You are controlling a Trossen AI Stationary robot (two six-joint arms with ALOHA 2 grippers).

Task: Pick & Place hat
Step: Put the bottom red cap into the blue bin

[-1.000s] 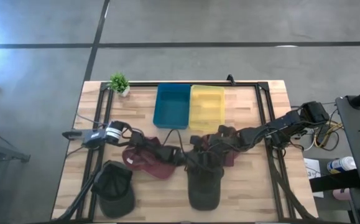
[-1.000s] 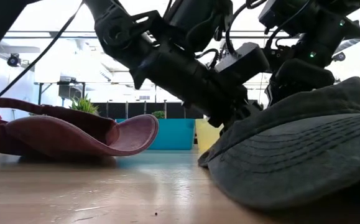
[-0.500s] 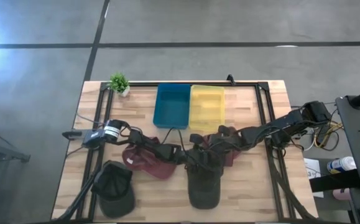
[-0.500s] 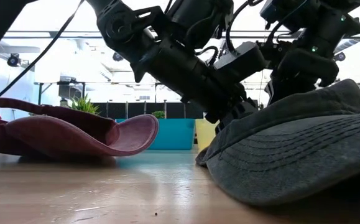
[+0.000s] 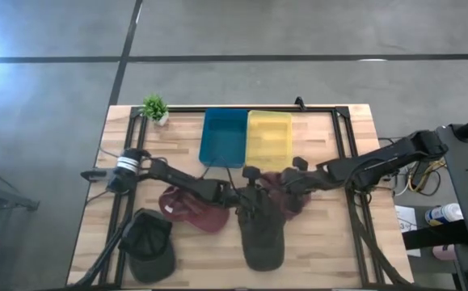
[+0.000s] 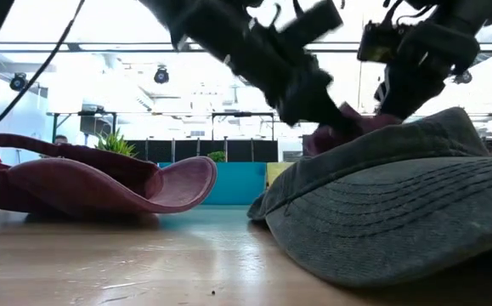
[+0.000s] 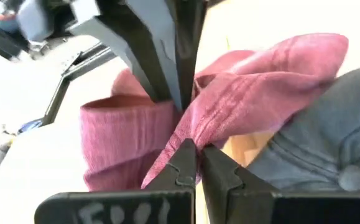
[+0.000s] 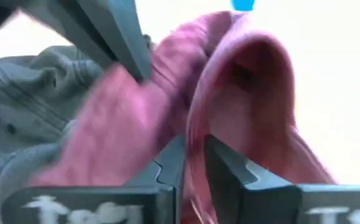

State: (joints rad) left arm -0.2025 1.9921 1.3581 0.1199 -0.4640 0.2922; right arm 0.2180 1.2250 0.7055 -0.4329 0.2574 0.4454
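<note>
Tabletop [image 5: 322, 242], light wood planks w/ black frame rails, holds everything. Nearest front edge: dark green-black cap [image 5: 150, 241] at front left, and grey-olive washed-cotton baseball cap [image 5: 263, 234] front centre, sitting brim-down; in low view it fills the right foreground [image 6: 390, 221].

Just behind the grey hat, mid-tabletop: faded red cotton hat [image 5: 282, 191], partly lifted off the surface. Both arms are on it. Left hand [image 5: 246, 196] reaches in from the left side, fingers pinched narrow on a fold of the red fabric; left wrist view shows the fingertips [image 7: 192, 163] closed on the cloth [image 7: 248, 93], w/ the other arm's fingers meeting the same fold from the opposite side. Right hand [image 5: 296, 179] comes in from the right edge, also clamped narrow on the red hat's rim; right wrist view has the fabric [image 8: 242, 81] running between its fingers [image 8: 173, 163]. Low view: red cloth [image 6: 347, 127] bunched above the grey hat's crown, between the two dark arms, motion-blurred.

Left of that, under the left arm's forearm: second maroon cap [image 5: 189, 206], flat on tabletop, brim toward centre; low view shows it at left [image 6: 93, 183], apart from the grey hat.

Further back, centre rear: teal-blue plastic bin [image 5: 224, 136] and yellow plastic bin [image 5: 269, 136], side by side, touching. Neither holds a hat as far as high view shows.

Far rear-left corner: small green potted plant [image 5: 155, 107].
</note>
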